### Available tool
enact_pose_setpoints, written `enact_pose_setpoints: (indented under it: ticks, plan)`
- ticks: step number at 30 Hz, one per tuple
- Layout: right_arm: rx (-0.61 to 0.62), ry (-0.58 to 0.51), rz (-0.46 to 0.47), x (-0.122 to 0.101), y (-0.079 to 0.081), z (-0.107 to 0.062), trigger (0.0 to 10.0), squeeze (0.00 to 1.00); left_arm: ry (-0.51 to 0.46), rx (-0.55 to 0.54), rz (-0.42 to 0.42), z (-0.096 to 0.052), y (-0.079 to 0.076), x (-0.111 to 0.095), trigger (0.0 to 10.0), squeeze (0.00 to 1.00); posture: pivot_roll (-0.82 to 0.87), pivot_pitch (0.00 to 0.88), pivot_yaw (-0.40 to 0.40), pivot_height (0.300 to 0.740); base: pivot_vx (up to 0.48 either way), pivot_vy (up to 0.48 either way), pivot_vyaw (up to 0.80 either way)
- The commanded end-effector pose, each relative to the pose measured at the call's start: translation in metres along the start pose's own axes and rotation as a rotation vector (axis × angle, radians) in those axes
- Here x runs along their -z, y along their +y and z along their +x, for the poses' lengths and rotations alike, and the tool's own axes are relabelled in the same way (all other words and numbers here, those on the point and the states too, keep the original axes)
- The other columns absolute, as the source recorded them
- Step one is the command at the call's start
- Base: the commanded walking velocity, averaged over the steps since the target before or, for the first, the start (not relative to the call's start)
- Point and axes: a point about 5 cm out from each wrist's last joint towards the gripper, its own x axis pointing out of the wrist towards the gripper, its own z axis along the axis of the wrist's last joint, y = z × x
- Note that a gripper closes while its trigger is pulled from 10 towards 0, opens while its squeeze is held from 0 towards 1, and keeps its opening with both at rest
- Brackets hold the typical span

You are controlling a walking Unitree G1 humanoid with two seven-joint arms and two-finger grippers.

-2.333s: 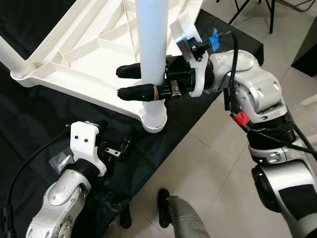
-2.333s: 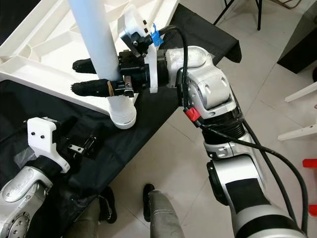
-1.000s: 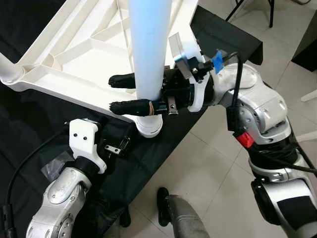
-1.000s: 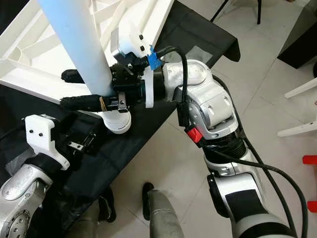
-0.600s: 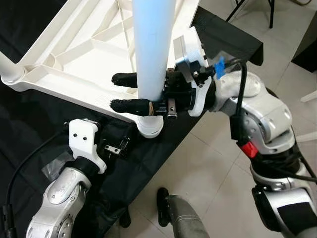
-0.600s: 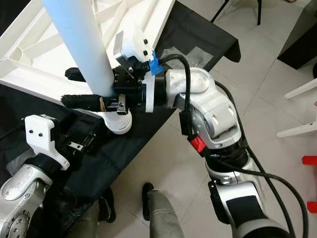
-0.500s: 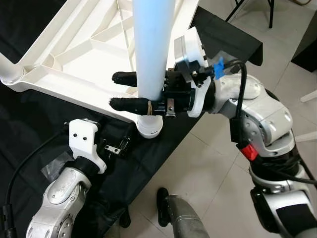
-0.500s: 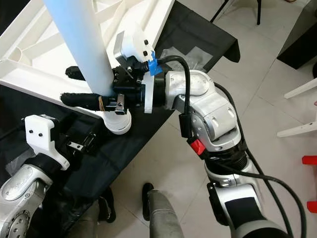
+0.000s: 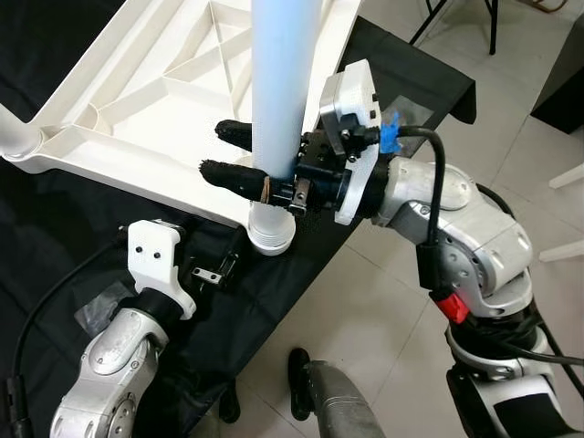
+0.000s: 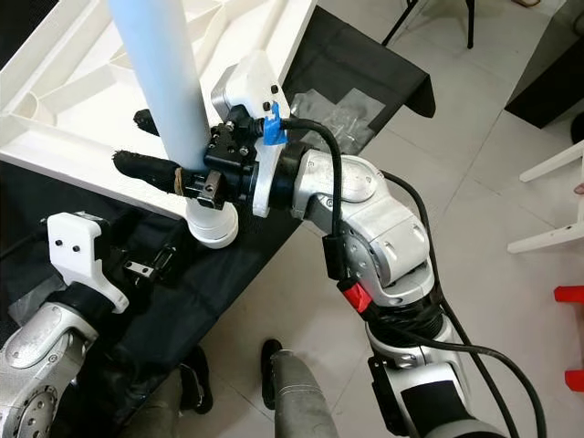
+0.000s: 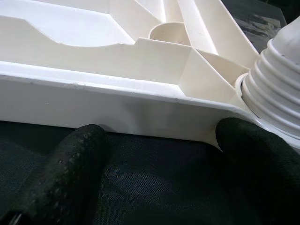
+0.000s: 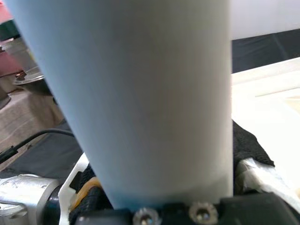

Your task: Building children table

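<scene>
The right gripper (image 9: 239, 153) clamps the upright pale-blue leg (image 9: 285, 82) just above its ribbed foot (image 9: 270, 230), seemingly seated in the tabletop's (image 9: 137, 100) corner socket; left gripper (image 11: 154, 154), fingers apart, waits below that corner.

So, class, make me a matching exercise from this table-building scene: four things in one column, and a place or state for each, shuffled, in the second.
Things:
1. leg
2. right gripper
3. left gripper
4. tabletop

States:
A. upside down on black cloth
B. clamped around the leg
C. upright in the corner socket
D. open, low beside the tabletop's edge

Pairs: 1-C, 2-B, 3-D, 4-A
</scene>
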Motion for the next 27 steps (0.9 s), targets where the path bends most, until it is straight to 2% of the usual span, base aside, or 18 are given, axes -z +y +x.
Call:
enact_pose_setpoints:
  ticks: [1,7,11,13,17,27]
  plan:
    - [-0.039,0.204,0.202,0.048,0.012,0.003,10.0,0.00,0.015,0.009,-0.005,-0.002,-0.002,0.005,10.0,0.00,-0.12,0.385,-0.083,0.740,0.000,0.000,0.00]
    - [0.044,0.245,0.216,0.049,0.006,0.006,10.0,0.00,0.010,0.006,-0.005,-0.001,-0.002,0.005,10.0,0.00,-0.13,0.378,-0.085,0.740,0.000,0.000,0.00]
    - [0.056,0.248,0.220,0.048,0.007,0.006,10.0,0.00,0.010,0.005,-0.005,-0.001,-0.002,0.005,10.0,0.00,-0.13,0.378,-0.085,0.740,0.000,0.000,0.00]
    - [0.128,0.281,0.220,0.047,0.003,0.008,10.0,0.00,0.007,0.005,-0.006,-0.001,-0.003,0.005,10.0,0.00,-0.13,0.382,-0.087,0.740,0.000,0.000,0.00]
    - [0.172,0.306,0.220,0.047,0.002,0.008,10.0,0.00,0.005,0.004,-0.006,-0.001,-0.003,0.005,10.0,0.00,-0.13,0.382,-0.088,0.740,0.000,0.000,0.00]
    - [0.188,0.301,0.201,0.043,0.001,0.009,10.0,0.00,0.002,0.005,-0.009,0.000,-0.003,0.006,10.0,0.00,-0.13,0.379,-0.090,0.740,0.000,0.000,0.00]
